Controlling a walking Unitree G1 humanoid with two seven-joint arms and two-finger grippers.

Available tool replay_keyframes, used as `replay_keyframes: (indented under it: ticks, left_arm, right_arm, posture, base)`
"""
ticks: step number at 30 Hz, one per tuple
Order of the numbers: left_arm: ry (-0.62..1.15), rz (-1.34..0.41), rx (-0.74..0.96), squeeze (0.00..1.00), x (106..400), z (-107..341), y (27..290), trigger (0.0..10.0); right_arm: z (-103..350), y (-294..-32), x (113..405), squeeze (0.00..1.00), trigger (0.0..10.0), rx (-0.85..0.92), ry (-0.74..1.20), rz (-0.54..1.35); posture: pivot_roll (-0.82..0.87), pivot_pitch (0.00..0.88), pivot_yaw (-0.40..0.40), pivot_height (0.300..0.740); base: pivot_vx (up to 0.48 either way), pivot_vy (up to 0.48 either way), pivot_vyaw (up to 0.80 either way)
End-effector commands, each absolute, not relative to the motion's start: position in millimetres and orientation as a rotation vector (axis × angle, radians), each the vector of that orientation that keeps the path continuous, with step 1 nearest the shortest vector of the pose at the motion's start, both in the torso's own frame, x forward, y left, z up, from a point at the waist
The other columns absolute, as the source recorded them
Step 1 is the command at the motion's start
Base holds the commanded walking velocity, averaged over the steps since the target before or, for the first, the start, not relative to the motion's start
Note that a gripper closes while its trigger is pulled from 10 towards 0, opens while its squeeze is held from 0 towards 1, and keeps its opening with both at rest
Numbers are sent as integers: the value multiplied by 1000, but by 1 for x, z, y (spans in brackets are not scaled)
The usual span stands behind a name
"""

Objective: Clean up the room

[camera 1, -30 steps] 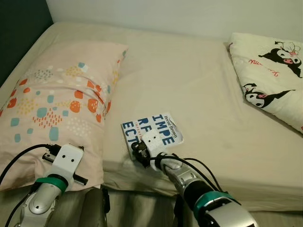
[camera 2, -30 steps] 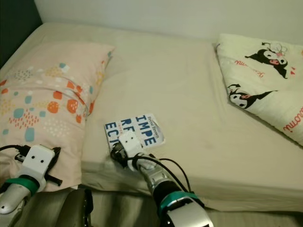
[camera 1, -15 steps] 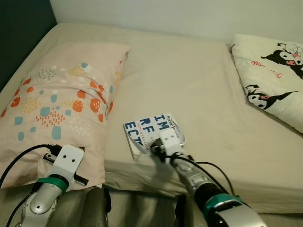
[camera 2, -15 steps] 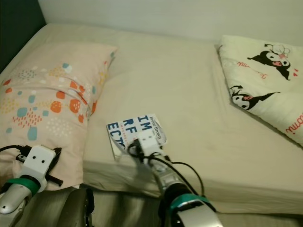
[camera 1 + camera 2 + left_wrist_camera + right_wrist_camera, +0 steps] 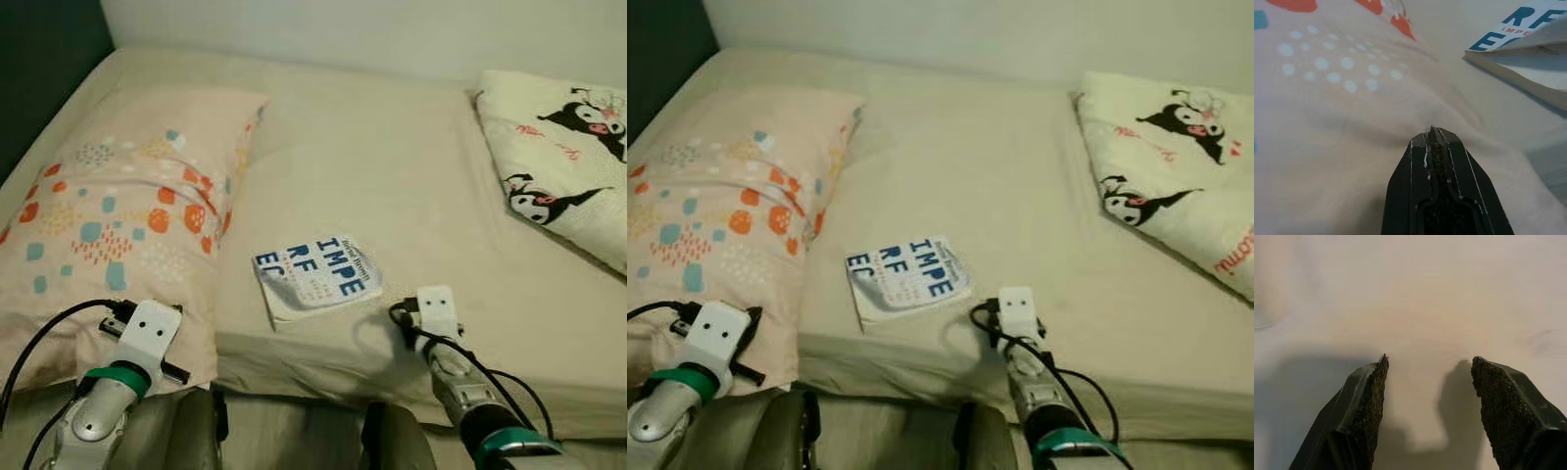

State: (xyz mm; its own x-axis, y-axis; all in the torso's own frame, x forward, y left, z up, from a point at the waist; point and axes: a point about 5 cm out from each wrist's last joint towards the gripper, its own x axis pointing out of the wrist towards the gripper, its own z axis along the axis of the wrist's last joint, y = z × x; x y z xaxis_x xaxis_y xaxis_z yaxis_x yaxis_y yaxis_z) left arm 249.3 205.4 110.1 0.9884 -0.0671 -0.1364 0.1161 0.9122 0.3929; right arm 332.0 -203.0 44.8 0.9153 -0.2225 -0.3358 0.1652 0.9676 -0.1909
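Note:
A white paperback book with blue letters lies flat on the beige bed, close to its front edge. My right gripper is open over bare sheet with nothing between its fingers; its white wrist mount sits just right of the book, apart from it. My left gripper is shut and empty, held above the front corner of the patterned pillow. A corner of the book lies beyond its tip.
A folded white blanket with black cartoon figures lies at the bed's right side. The pink pillow takes up the left third of the bed. A dark wall stands at far left, a pale wall behind.
My right gripper has swung to the right, off the book and onto bare sheet beside it. The book stays near the bed's front edge. The left arm has hardly moved.

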Motion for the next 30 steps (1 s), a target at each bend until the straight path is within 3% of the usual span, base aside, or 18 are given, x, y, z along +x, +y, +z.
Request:
replay_keyframes:
  ticks: [1,4,6,10,11,13,14,15,16,17,18,21,24,30]
  left_arm:
    - [142,-103,417,0,249,103,203,10000]
    - [140,-103,417,0,250,103,202,10000]
    - [140,-102,425,0,250,102,203,10000]
    - [143,-95,432,0,249,102,206,10000]
    - [147,-86,440,0,247,101,209,10000]
    - [147,-86,440,0,247,101,209,10000]
    - [160,-44,461,0,247,101,217,10000]
    - [160,-44,461,0,247,101,217,10000]
    - [163,-11,481,0,248,101,223,10000]
    - [163,-11,481,0,248,101,223,10000]
    - [158,29,496,0,253,104,229,10000]
    - [158,29,496,0,253,104,229,10000]
    - [110,44,501,0,260,116,232,10000]
    - [78,53,508,0,259,124,234,10000]
  right_arm:
    - [60,-212,337,0,10000,-103,267,-286]
    - [72,-211,344,0,10000,-73,205,-294]
    - [101,-196,361,0,10000,-19,82,-246]
    - [120,-179,372,0,10000,26,18,-159]
    - [128,-161,377,0,10000,53,1,-52]
    - [128,-161,377,0,10000,53,1,-52]
    - [132,-107,379,0,10000,62,27,255]
    - [132,-107,379,0,10000,62,27,255]
    - [122,-77,372,0,10000,-11,81,424]
    - [122,-77,372,0,10000,-11,81,424]
    - [101,-45,357,0,10000,-124,173,604]
    - [101,-45,357,0,10000,-124,173,604]
    - [78,-19,339,0,10000,-202,260,683]
    - [73,-9,332,0,10000,-183,291,699]
  posture:
    - [214,103,-32,559]
    - [213,101,-34,559]
    - [216,94,-42,559]
    - [219,98,-46,559]
    - [220,97,-47,559]
    - [220,97,-47,559]
    - [221,88,-46,559]
    - [221,88,-46,559]
    - [223,90,-43,559]
    - [223,90,-43,559]
    - [224,94,-39,559]
    - [224,94,-39,559]
    - [235,98,-36,559]
    - [264,128,-32,559]
  base:
    - [0,0,0]
    - [0,0,0]
    - [0,0,0]
    - [0,0,0]
    - [0,0,0]
    - [0,0,0]
    - [0,0,0]
    - [0,0,0]
    - [0,0,0]
    - [0,0,0]
    - [0,0,0]
    - [0,0,0]
    - [0,0,0]
    - [0,0,0]
